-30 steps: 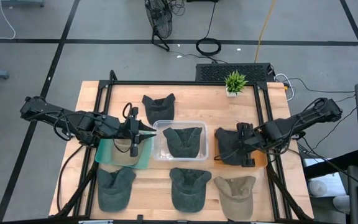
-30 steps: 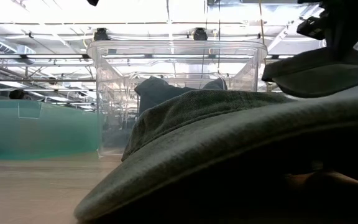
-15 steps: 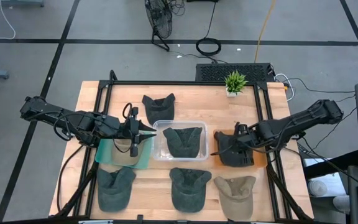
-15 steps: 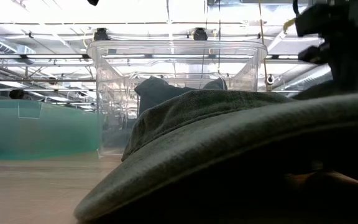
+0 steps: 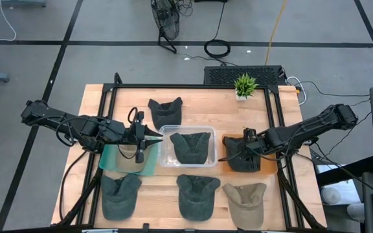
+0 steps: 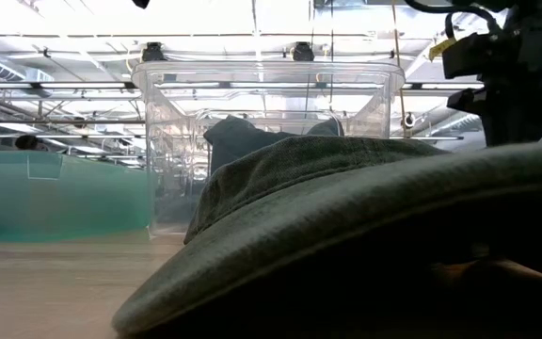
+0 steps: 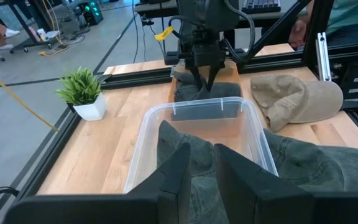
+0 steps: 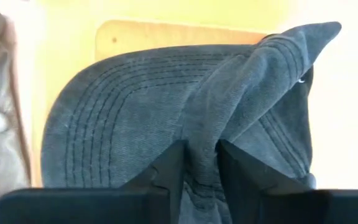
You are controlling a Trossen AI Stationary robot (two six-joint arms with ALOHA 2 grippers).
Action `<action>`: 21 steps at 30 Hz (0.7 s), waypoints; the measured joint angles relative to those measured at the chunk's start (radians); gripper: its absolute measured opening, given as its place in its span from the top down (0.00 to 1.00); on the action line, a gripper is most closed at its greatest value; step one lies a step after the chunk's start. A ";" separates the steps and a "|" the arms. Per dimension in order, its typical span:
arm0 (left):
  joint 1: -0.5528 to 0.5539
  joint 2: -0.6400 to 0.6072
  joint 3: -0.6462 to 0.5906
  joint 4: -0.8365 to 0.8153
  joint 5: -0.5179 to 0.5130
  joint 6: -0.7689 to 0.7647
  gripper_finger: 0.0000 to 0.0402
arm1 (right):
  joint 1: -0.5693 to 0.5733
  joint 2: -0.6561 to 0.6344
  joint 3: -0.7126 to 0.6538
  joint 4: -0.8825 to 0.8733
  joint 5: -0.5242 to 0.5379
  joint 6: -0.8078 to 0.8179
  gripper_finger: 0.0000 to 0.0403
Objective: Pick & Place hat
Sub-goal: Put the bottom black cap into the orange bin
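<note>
A dark grey hat [image 8: 166, 93] lies on the orange tray [image 8: 185, 31], right of the clear bin [image 5: 167, 155]; my right gripper [image 8: 201, 152] [image 5: 237, 154] is over it from above, opening at its crown. In the low view that gripper [image 6: 520, 75] stands behind the near hat [image 6: 365, 235]. My left gripper [image 7: 202, 155] [image 5: 159, 135] hovers at the clear bin's left edge, above the teal bin [image 5: 109, 160], fingers a narrow gap apart, holding nothing. Another dark hat [image 5: 192, 145] rests in the clear bin. My right gripper is letting go of a raised fold of the hat's crown [image 8: 202, 127] between its two fingers, coming from above and pointing down. The stitched brim [image 8: 104, 93] and the rest of the hat lie flat on the orange tray.
A hat [image 5: 131, 160] sits in the teal bin. Loose hats lie on the table: one dark at the far side [image 5: 166, 111], two dark [image 5: 120, 194] [image 5: 197, 194] and one tan [image 5: 245, 194] along the near edge. A small potted plant [image 5: 245, 85] stands at the far edge.
My right gripper came down and shifted a little toward the table's left, and is now letting go of the hat. The hat, which hung lifted clear a second ago, now rests on the orange tray.
</note>
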 joint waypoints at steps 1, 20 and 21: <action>0.000 0.000 0.000 0.000 0.000 0.000 0.80 | 0.000 -0.003 0.000 0.001 0.000 0.001 0.75; 0.000 0.000 0.000 -0.002 0.000 -0.002 0.80 | 0.061 -0.132 0.122 -0.108 -0.190 0.383 0.56; 0.000 0.000 0.000 -0.002 0.000 -0.002 0.80 | 0.080 -0.129 0.122 -0.117 -0.205 0.406 0.57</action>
